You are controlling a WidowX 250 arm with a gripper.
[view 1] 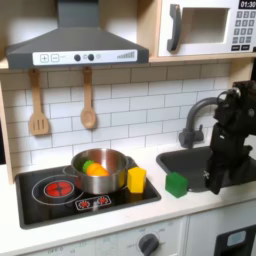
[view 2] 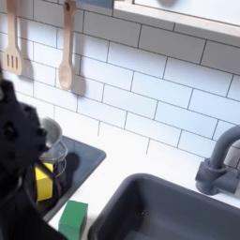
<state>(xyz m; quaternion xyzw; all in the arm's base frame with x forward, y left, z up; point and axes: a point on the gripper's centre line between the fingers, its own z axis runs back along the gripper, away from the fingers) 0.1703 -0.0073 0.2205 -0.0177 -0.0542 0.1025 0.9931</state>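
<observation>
In the first exterior view my black arm (view 1: 228,125) reaches down at the right, with the gripper (view 1: 215,180) low over the dark sink (view 1: 190,160). Its fingers blend into the dark basin, so their state is unclear and nothing shows between them. The nearest thing is a green block (view 1: 176,184) (view 2: 73,217) on the counter just left of the sink. A yellow block (view 1: 136,179) (view 2: 42,183) stands on the stove's edge beside a silver pot (view 1: 100,172) (view 2: 52,150) with orange and green food in it. A blurred black part of the arm (view 2: 14,141) covers the second exterior view's left.
A grey faucet (view 1: 190,120) (view 2: 220,169) rises behind the sink (view 2: 159,211). On the tiled wall hang a wooden spatula (view 1: 38,105) (view 2: 11,47) and spoon (view 1: 88,100) (view 2: 66,56). The black stove (view 1: 60,195) has red rings. A hood (view 1: 75,45) and microwave (view 1: 205,28) sit above.
</observation>
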